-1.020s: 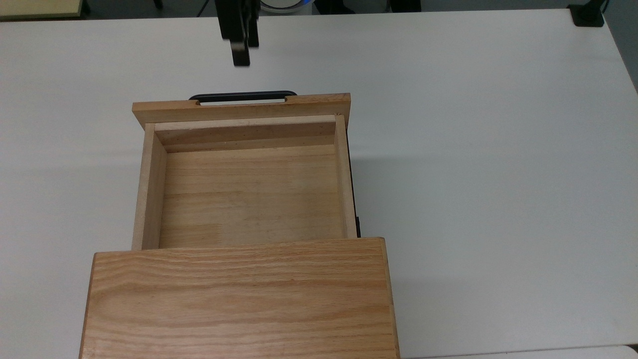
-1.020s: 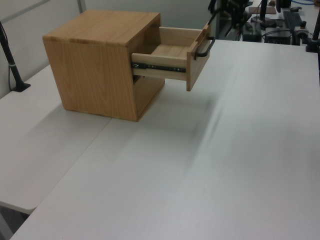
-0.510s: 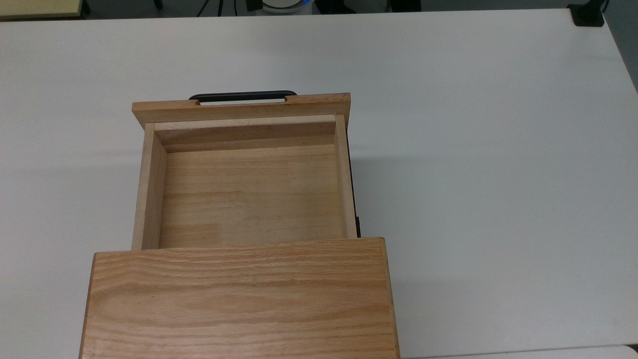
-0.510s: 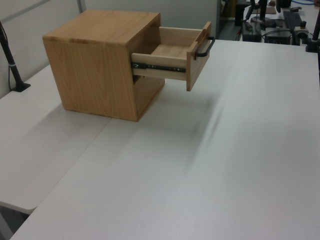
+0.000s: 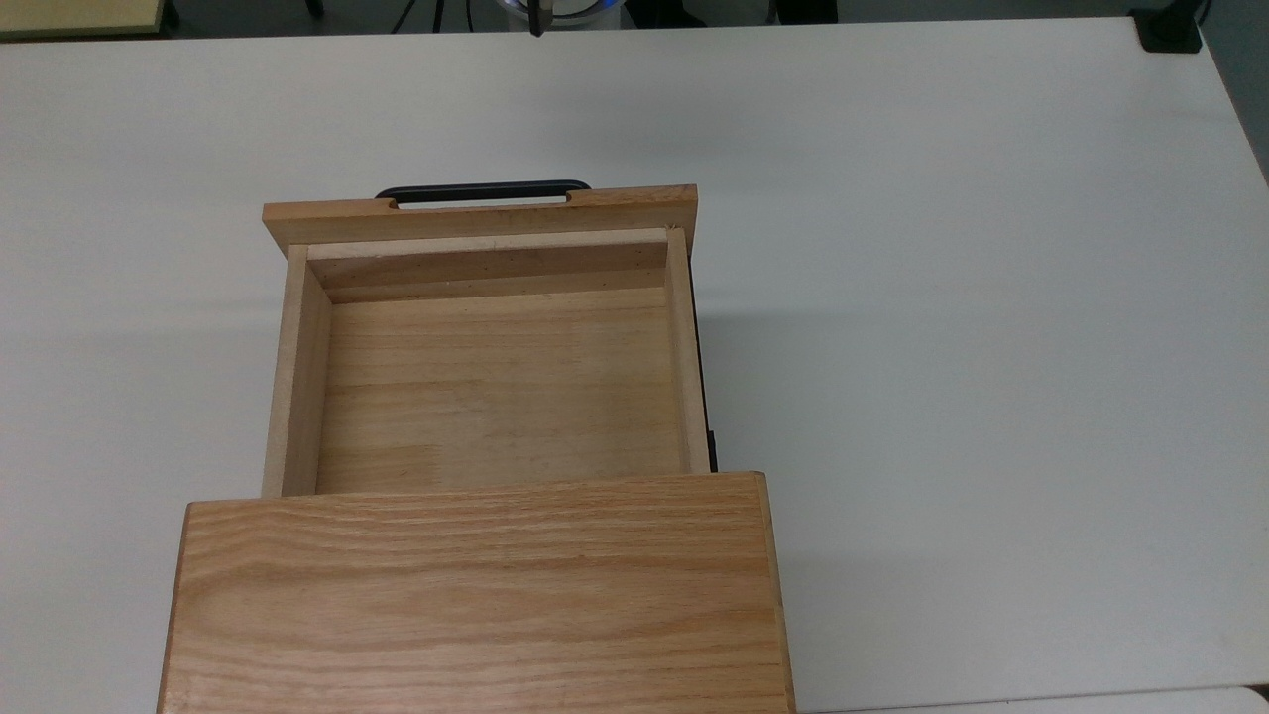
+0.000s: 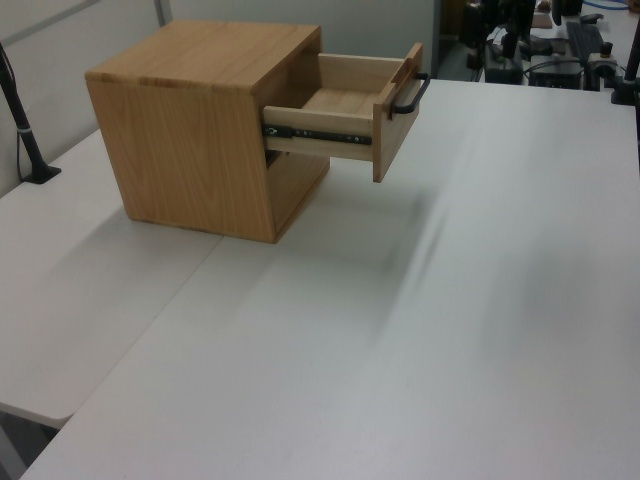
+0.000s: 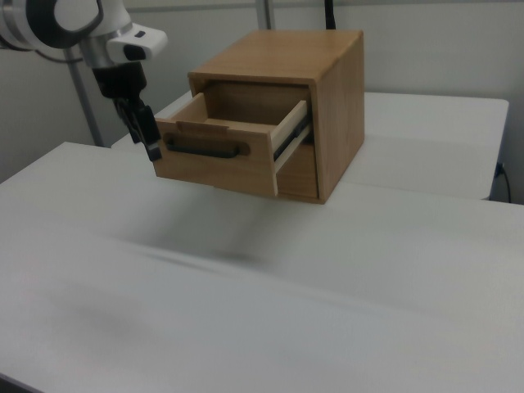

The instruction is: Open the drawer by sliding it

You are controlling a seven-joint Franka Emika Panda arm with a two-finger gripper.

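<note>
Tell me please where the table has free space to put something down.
In the top view, the white table is bare right of the open drawer and beyond its black handle. The drawer's inside is also empty. It is tighter by the handle, where the gripper hangs in the right view.

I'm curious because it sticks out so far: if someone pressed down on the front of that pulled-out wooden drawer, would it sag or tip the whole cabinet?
Probably little sag: the drawer rides on a metal side rail, and its boards look stiff. Tipping seems possible, since the cabinet merely stands on the table. Pushed inward by the black handle, it would likely slide easily.
</note>
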